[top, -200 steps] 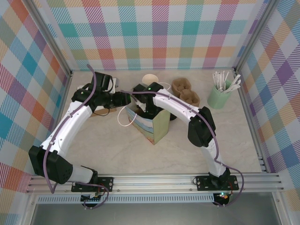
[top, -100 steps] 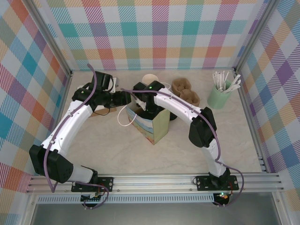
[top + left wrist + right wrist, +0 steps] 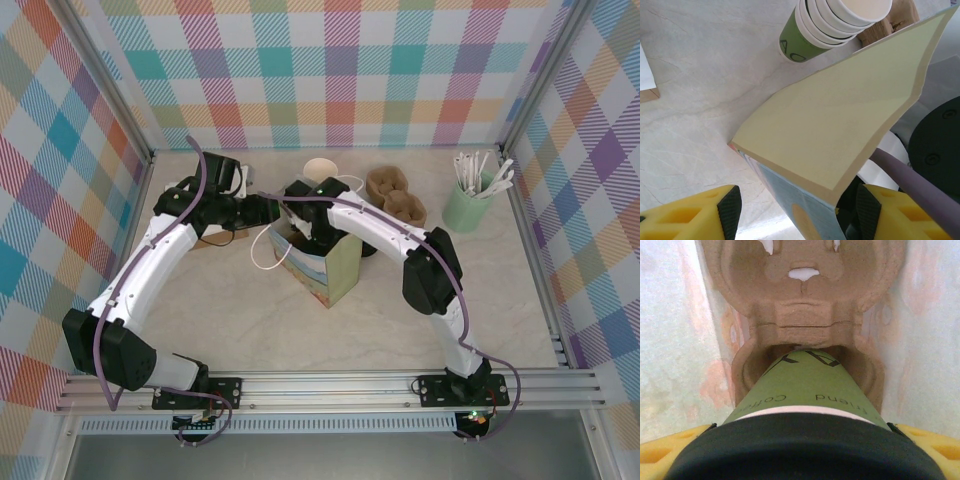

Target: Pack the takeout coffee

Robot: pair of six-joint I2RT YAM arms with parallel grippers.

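The takeout coffee (image 3: 805, 385), a green paper cup under a black lid (image 3: 800, 452), sits between the yellow fingers of my right gripper (image 3: 801, 429), which is shut on it. Its base rests in a socket of a brown pulp carrier (image 3: 805, 315) inside the paper bag (image 3: 338, 272). From above, my right gripper (image 3: 315, 228) reaches down into the bag's mouth. My left gripper (image 3: 799, 217) is open and straddles the bag's upper corner (image 3: 840, 115). Its left pad stands clear of the wall. From above, the left gripper (image 3: 272, 208) is at the bag's left rim.
A stack of nested cream-rimmed cups (image 3: 322, 168) stands just behind the bag, also in the left wrist view (image 3: 840, 20). Brown cup carriers (image 3: 395, 195) lie back right. A mint-green pot of white sticks (image 3: 468, 205) stands at the far right. A purple cable (image 3: 910, 175) crosses beside the bag.
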